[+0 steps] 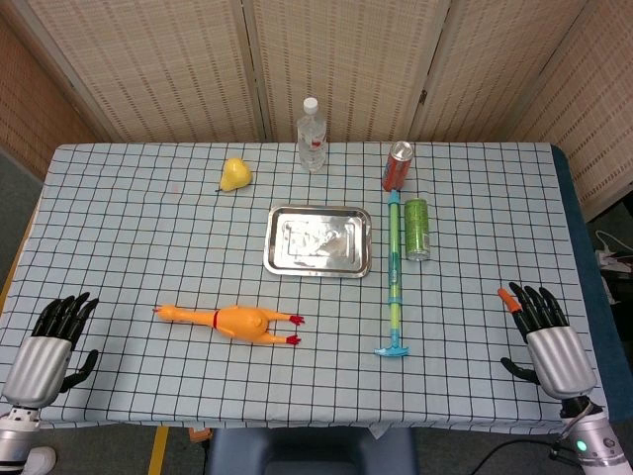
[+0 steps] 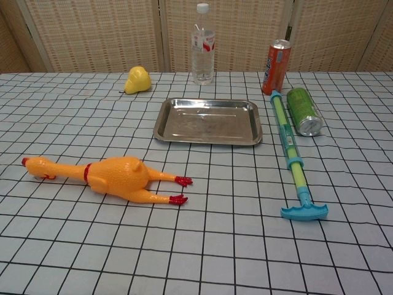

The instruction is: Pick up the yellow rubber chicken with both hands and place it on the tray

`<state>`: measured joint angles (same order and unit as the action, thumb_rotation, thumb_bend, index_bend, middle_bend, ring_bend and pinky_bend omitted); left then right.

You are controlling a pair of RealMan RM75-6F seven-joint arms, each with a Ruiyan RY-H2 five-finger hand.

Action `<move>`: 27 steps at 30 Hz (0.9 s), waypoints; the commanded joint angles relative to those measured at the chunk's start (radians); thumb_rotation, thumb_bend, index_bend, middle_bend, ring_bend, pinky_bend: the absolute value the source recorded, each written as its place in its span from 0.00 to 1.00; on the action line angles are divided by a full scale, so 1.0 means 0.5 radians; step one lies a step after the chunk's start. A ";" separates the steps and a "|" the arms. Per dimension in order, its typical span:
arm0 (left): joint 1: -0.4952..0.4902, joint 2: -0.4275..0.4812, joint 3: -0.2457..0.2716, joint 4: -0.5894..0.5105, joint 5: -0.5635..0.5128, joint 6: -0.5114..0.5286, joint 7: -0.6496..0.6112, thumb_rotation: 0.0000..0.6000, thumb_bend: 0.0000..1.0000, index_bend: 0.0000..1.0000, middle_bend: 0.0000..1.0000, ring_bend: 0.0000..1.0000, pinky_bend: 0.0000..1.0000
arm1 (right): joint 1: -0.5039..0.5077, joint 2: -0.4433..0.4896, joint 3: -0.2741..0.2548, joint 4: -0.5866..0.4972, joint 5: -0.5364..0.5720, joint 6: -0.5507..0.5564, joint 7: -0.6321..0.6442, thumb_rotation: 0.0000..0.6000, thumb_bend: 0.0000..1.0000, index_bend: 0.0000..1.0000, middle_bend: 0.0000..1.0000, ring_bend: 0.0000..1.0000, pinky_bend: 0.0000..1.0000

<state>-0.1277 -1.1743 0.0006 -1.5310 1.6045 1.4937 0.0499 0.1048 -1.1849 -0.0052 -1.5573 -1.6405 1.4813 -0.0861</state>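
The yellow rubber chicken [image 1: 232,320] [image 2: 110,175] lies flat on the checked cloth, head to the left and red feet to the right. Beyond it sits the empty metal tray [image 1: 318,240] [image 2: 209,121]. My left hand [image 1: 54,341] is in the air at the table's near left corner, fingers spread, holding nothing. My right hand [image 1: 544,332] hovers at the near right corner, also spread and empty. The right hand is far from the chicken. The chest view shows neither hand.
A long green-and-blue water pump toy [image 1: 395,277] [image 2: 292,157] lies right of the tray. A green can [image 1: 417,229] [image 2: 304,111] lies on its side beside it. An orange can [image 1: 398,165], a water bottle [image 1: 312,135] and a yellow pear [image 1: 234,174] stand behind.
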 commanded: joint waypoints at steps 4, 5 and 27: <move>-0.039 -0.051 0.016 -0.007 0.026 -0.075 -0.010 1.00 0.42 0.00 0.00 0.00 0.07 | -0.005 0.015 -0.012 -0.007 -0.005 -0.003 0.002 1.00 0.06 0.00 0.00 0.00 0.00; -0.056 -0.070 0.014 -0.002 0.035 -0.093 -0.015 1.00 0.42 0.00 0.00 0.00 0.08 | -0.007 0.020 -0.012 -0.012 -0.002 -0.001 0.004 1.00 0.06 0.00 0.00 0.00 0.00; -0.720 -0.360 -0.164 -0.076 -0.303 -1.062 0.560 1.00 0.42 0.00 0.02 0.00 0.11 | 0.041 0.017 0.019 -0.034 0.165 -0.180 -0.069 1.00 0.06 0.00 0.00 0.00 0.00</move>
<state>-0.4715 -1.3390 -0.0785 -1.5754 1.4672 0.9800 0.3150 0.1244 -1.1777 0.0041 -1.5741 -1.5592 1.3925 -0.1220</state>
